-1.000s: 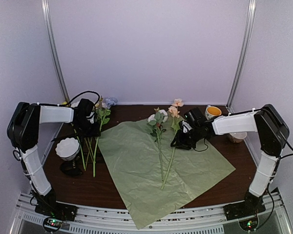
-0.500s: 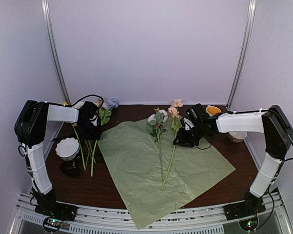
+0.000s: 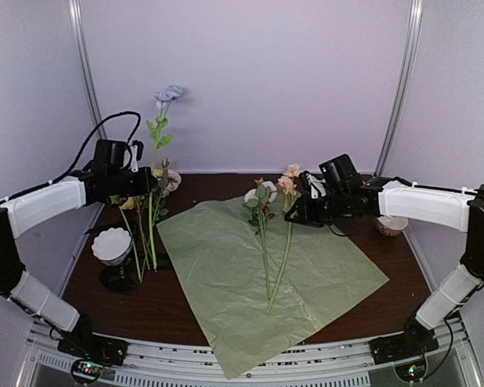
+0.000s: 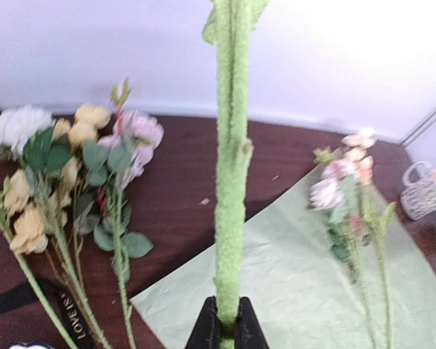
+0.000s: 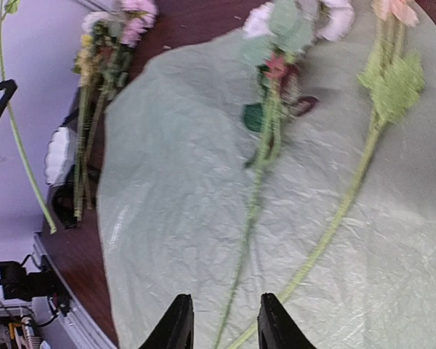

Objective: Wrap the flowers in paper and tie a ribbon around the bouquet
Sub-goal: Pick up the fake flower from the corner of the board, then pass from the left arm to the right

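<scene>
Since a second ago my left hand is up off the left side of the counter, clenched on one blue-topped stem. That stem now stands upright, its blossom high against the far wall and a long tail hanging below my grip. I cannot tell whether the tail is free of the other flowers, which lie in a loose heap just beneath it.

That is my first worry. If the tail is caught among those stems, carrying it right could drag them along, and with them the ribbon, which lies at the near side of the heap.

The second is the grip itself. I pinch a thin stem at one spot with the heavy bloom far above, so a quick swing could let it pivot or slip between my fingers.

Further right, the paper lies flat in the middle of the counter. It looks thin, so a low-trailing tail could catch its left edge and fold or shove it, upsetting the two stems already lying on it.

My right hand hovers released and empty above those stems' far ends, close to where I would set this one down, so the arms could crowd each other.
</scene>
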`<state>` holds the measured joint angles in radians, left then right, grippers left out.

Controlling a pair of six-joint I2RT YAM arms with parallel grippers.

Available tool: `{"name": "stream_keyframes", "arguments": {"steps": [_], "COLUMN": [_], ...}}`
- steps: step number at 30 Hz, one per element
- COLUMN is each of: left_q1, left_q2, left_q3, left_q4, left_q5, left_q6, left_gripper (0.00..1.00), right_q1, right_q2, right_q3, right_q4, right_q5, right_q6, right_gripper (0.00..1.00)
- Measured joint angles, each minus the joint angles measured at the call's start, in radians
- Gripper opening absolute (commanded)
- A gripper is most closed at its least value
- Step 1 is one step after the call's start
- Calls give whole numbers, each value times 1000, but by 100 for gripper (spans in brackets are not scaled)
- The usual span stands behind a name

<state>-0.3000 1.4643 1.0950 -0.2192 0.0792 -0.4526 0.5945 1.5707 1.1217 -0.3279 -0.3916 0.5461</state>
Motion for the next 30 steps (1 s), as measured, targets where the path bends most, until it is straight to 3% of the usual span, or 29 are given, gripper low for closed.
{"name": "stream_keyframes", "arguments": {"steps": [3, 8, 11, 16, 21, 23, 27, 28, 30], "left_q1": [-47, -235, -354, -444, -516, -541, -566, -566, -565], "left_q2": [-137, -293, -312, -285, -237, -222, -200, -193, -187], "left_q3": [-60, -121, -121, -121, -121, -121, -114, -111, -108], "left_q4": [130, 348, 458, 566, 585, 585, 583, 581, 579], "left_q5": [69, 219, 306, 391, 410, 412, 417, 416, 421], "left_q6": [10, 61, 78, 77, 87, 90, 93, 93, 92], "left_gripper": [0, 0, 0, 0, 0, 0, 0, 0, 0], "right_q1": [43, 171, 233, 293, 319, 325, 331, 331, 333], "right_q2": [-81, -178, -173, -147, -112, -97, -77, -76, -78], "right_q3": [0, 45, 114, 214, 253, 254, 253, 253, 252], "right_q4": [91, 312, 417, 545, 578, 578, 578, 576, 578], "right_q5": [-47, -113, -130, -131, -116, -109, -105, -103, -93], "right_q6": [-18, -27, -25, -25, -45, -48, -55, -56, -54], "right_gripper": [33, 35, 42, 58, 58, 50, 7, 0, 0]}}
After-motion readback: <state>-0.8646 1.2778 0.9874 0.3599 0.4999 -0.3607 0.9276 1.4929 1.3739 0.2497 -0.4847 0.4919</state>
